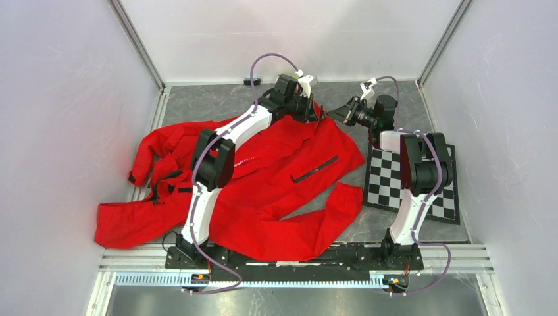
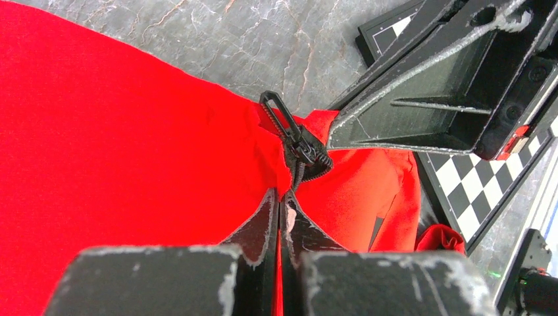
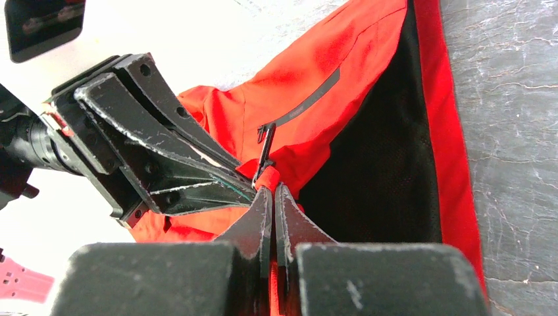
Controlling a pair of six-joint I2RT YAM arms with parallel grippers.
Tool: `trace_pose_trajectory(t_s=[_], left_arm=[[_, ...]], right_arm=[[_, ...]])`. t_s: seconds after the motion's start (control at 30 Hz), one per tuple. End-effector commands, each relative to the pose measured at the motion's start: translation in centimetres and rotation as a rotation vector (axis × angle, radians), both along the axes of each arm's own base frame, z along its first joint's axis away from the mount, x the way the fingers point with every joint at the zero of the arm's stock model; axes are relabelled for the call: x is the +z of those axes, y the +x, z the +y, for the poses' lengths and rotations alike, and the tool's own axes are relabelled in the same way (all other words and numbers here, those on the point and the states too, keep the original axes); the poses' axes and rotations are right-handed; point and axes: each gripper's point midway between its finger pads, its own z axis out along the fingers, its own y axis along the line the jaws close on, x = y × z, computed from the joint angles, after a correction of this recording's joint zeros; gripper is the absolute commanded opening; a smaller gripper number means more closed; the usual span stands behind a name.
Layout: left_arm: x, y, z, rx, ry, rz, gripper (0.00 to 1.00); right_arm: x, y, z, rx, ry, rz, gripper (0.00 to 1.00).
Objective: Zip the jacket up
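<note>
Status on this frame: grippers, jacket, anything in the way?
Left gripper shut on jacket edge; right gripper shut on it too. Zipper slider between them, lining showing. Nothing blocking; checkerboard lies beside it.

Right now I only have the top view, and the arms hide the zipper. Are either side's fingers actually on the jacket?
Observer: Yes. The left wrist view shows the left fingers shut on the red edge of the jacket, right next to the zipper slider.
Operator: And the right?
Observer: The right fingers are shut on red fabric too, tip to tip with the left ones.
Operator: Pull tab held?
Observer: No. The pull tab sticks up free, with no fingers on it.
</note>
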Motion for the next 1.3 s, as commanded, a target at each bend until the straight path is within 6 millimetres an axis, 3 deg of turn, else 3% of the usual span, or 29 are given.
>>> trace_pose_trajectory(t_s=[0.0,0.4,0.53,0.63,0.8,1.0,1.13,1.27], left_arm=[[0.8,-1.3,0.6,0.027,-0.034,0.089,0.03],[2.7,-1.2,1.6,0.054,-0.064,0.013,0.02],[3.0,-1.5,0.9,0.027,-0.087,0.070,0.07],[3.3,-1.2,1.0,0.045,-0.126,0.110,0.16],[3.9,-1.1,0.6,0.036,-0.163,0.145,0.15],[6.8,-1.1,0.7,0.019,-0.203,0.094,0.39],[8.2,0.1,1.5,0.055,-0.214,0.045,0.56],[9.6,0.8,0.8,0.058,-0.243,0.009,0.64]], right_arm=[[4.9,1.4,-1.5,-0.049,0.018,-0.226,0.00],[4.6,1.3,-1.7,-0.064,0.010,-0.241,0.00],[5.8,-0.1,-0.9,0.005,0.027,-0.329,0.00],[6.5,-0.5,-0.4,0.048,0.067,-0.360,0.00],[5.9,-0.4,-0.4,0.036,0.051,-0.349,0.00],[5.3,-0.1,-0.3,0.031,-0.009,-0.344,0.00],[5.3,-0.2,0.0,0.044,-0.004,-0.339,0.00],[5.1,-0.4,0.2,0.048,-0.015,-0.334,0.00]])
